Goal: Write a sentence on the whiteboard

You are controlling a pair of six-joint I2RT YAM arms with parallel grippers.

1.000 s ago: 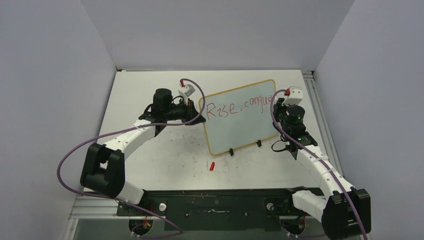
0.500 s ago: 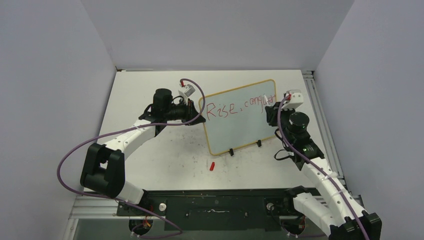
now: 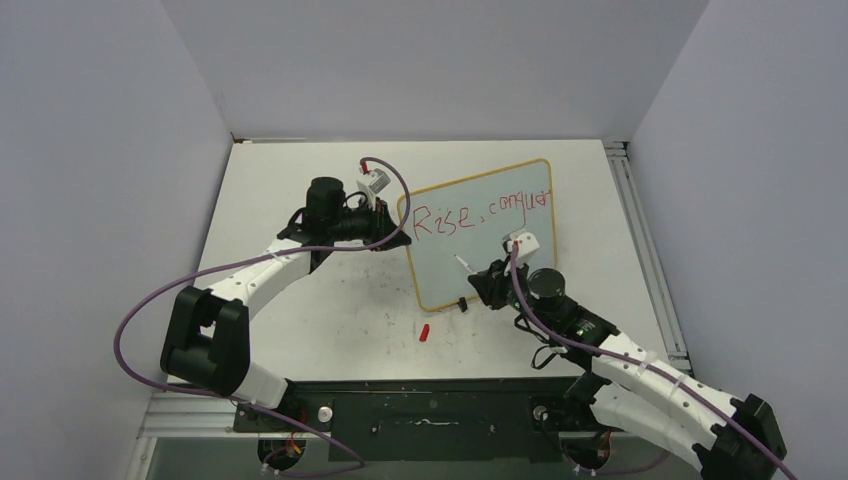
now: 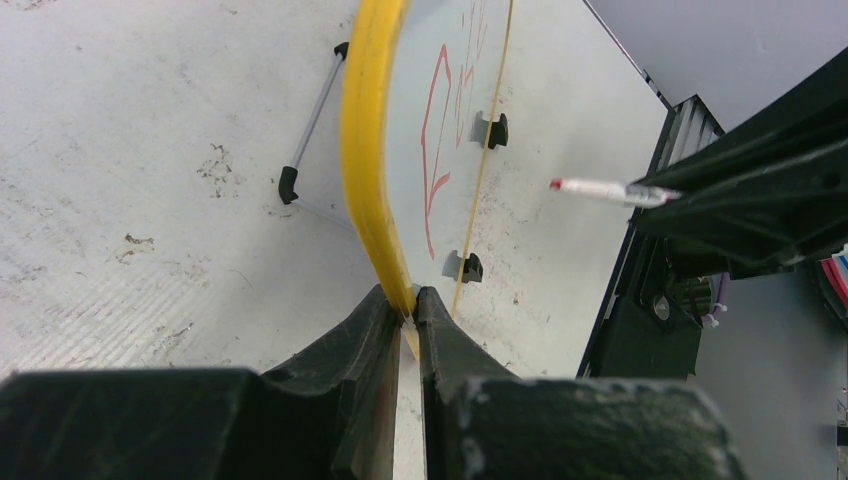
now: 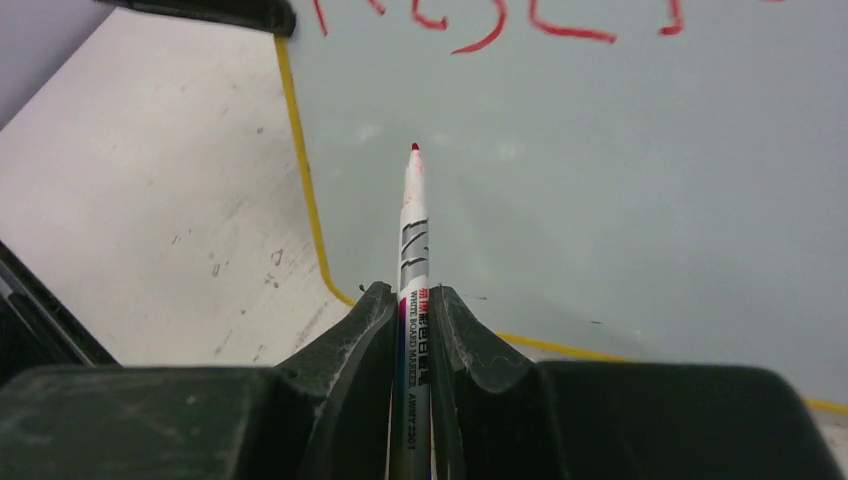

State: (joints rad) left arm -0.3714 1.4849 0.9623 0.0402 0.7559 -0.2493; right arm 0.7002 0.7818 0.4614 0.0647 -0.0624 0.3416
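Note:
The whiteboard (image 3: 480,250) stands tilted on two black clip feet (image 3: 462,304). The sentence (image 3: 478,212) is one red line reading "Rise, conquer". My left gripper (image 3: 398,226) is shut on the board's left frame edge (image 4: 365,150), fingertips (image 4: 395,305) pinching it. My right gripper (image 3: 487,283) is shut on a white marker (image 3: 463,264) with a red tip. In the right wrist view the marker (image 5: 412,230) points at the board's blank surface (image 5: 600,200) below the lettering (image 5: 500,30). In the left wrist view the marker (image 4: 600,188) hangs a short way off the board.
A small red marker cap (image 3: 424,333) lies on the scuffed white tabletop (image 3: 300,180) in front of the board. A thin stand leg (image 4: 305,140) props the board from behind. Grey walls close in three sides, with a metal rail (image 3: 640,220) at the right.
My right arm has swung from the board's upper right edge down and left to its lower middle. "conquer" now shows whole. The left arm has not moved.

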